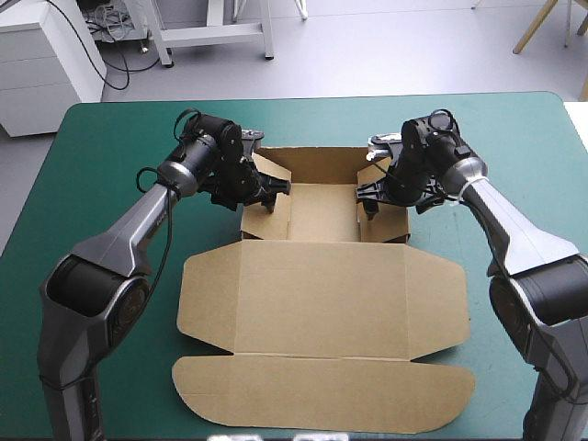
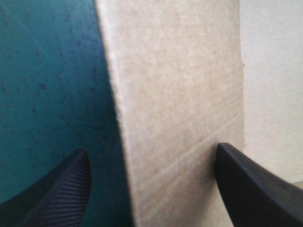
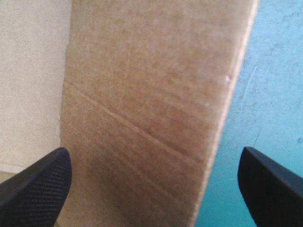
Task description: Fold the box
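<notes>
The brown box (image 1: 322,294) lies mid-table, its far part raised into a tray (image 1: 323,209) with back and side walls up. The wide lid panel and curved front flap (image 1: 322,390) lie flat toward the near edge. My left gripper (image 1: 267,194) is open astride the tray's left side wall (image 2: 175,94), one finger (image 2: 61,189) outside over the cover, the other inside. At the right side wall (image 3: 151,85), my right gripper (image 1: 368,199) is open in the same way, the wall standing between its fingers (image 3: 38,184).
Teal-green cover (image 1: 92,184) shows to the left and right of the box and beyond its back wall. The flat front flap reaches close to the table's near edge.
</notes>
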You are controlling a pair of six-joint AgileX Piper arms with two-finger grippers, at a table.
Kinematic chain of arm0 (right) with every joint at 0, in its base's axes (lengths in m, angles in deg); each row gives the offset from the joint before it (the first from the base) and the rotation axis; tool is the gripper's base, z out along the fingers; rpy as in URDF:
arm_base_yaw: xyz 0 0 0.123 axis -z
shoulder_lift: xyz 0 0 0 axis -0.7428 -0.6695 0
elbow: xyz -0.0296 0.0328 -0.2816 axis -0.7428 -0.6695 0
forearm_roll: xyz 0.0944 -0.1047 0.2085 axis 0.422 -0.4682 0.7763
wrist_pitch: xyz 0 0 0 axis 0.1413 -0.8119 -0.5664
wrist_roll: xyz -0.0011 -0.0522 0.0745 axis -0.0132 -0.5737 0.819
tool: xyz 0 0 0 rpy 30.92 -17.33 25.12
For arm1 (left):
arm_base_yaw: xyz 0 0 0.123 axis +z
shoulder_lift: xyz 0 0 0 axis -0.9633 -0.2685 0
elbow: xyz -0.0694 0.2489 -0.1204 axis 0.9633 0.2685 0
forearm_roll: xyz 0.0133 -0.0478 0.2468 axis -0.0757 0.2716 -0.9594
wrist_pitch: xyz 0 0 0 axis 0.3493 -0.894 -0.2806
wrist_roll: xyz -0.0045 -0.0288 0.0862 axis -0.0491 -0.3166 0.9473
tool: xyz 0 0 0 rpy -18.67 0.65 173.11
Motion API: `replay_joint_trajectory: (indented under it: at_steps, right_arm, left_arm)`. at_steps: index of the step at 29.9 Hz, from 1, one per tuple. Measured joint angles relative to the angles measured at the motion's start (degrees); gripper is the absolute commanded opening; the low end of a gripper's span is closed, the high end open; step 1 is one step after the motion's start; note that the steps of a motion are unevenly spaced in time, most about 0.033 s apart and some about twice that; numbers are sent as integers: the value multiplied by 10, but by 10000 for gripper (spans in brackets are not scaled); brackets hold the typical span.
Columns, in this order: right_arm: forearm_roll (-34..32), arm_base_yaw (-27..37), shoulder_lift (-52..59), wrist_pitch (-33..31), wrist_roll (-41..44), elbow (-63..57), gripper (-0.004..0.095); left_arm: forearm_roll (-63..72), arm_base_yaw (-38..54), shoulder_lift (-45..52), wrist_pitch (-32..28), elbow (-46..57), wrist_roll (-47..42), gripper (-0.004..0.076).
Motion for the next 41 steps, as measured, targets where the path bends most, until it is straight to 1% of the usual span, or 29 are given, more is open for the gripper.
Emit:
replay_joint_trajectory:
  at_steps: [3,6,11,16,18,19,20,22,23,24,27,31,36,41]
  right_arm:
    - [-10,0,0,-3,3,12,901]
    - [-5,0,5,-5,6,42,901]
    - [-1,0,46,-7,12,104,901]
    - [-8,0,125,-12,17,116,901]
    - [-9,0,155,-13,17,108,901]
    - [-9,0,172,-14,18,99,901]
    - [-9,0,187,-15,19,91,901]
    - [-10,0,215,-17,20,67,901]
    - [-10,0,224,-18,21,57,901]
    - [-10,0,233,-19,21,47,901]
    - [-10,0,242,-21,27,28,901]
    - [-10,0,230,-21,33,25,901]
    - [-10,0,189,-20,37,25,901]
    - [-10,0,123,-6,38,25,901]
  left_arm:
    - [10,14,-3,3,-20,0,536]
    - [31,34,-4,4,-61,8,535]
    - [51,61,15,5,-119,37,535]
    - [41,85,75,7,-152,68,535]
    - [11,95,108,7,-155,81,503]
    - [-4,99,122,7,-155,90,454]
    - [-20,102,136,7,-155,99,378]
    - [-62,105,173,7,-150,111,191]
    - [-84,105,192,7,-147,115,45]
    - [-103,105,211,7,-144,119,-6]
    - [-146,105,271,7,-133,139,-6]
    - [-165,105,347,7,-99,148,-10]
    - [-162,105,463,7,-25,151,-10]
    - [-139,105,566,7,70,151,-10]
